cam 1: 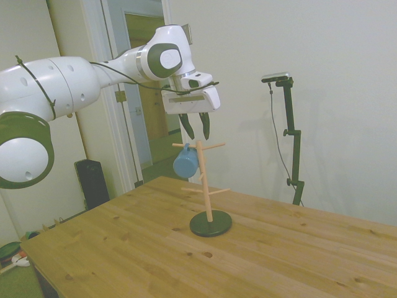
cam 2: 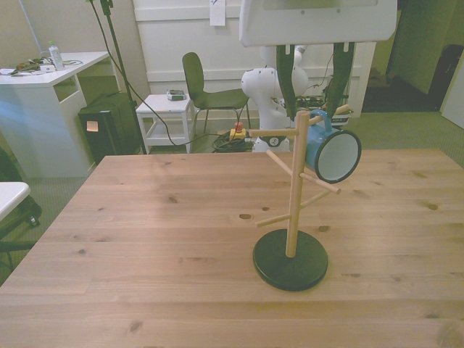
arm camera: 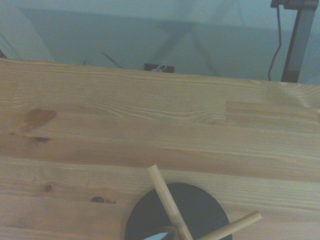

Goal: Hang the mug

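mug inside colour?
White inside the light-blue mug, with a dark rim. Clearest in the front view.

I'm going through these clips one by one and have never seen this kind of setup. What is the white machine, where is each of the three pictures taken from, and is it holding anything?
The white machine is a robot arm with a two-fingered claw at its end. One picture is taken from the side of the wooden table, one from across the table facing the robot, and one from a camera on the wrist looking down.

On the table stands a wooden peg stand on a dark round base. A small light-blue mug hangs on one of its upper pegs, its white inside facing the front camera.

The claw hovers just above the stand, open and holding nothing. The wrist picture shows the table, the dark base and two pegs from above.
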Controlling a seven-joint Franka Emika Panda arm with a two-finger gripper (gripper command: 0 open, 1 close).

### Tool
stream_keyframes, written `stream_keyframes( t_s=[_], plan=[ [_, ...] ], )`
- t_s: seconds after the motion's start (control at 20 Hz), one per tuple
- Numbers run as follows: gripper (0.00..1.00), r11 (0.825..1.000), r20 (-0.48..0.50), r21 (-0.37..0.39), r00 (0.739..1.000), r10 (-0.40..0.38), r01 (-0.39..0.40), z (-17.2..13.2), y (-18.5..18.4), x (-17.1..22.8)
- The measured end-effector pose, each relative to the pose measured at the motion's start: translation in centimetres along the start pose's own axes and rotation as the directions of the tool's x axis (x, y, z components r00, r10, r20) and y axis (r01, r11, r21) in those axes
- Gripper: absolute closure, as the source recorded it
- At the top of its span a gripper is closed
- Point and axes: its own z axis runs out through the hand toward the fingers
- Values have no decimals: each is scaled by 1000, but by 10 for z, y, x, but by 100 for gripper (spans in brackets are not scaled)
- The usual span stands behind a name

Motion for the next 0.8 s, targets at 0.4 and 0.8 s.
stream_keyframes(
  t_s=[0.4, 0.8],
  plan=[
    [0, 996, -34, 86, 999, 7, -5, -79, -15, -64],
    [0, 997, 7, 81, 1000, -10, 10, -50, -42, -180]
  ],
)
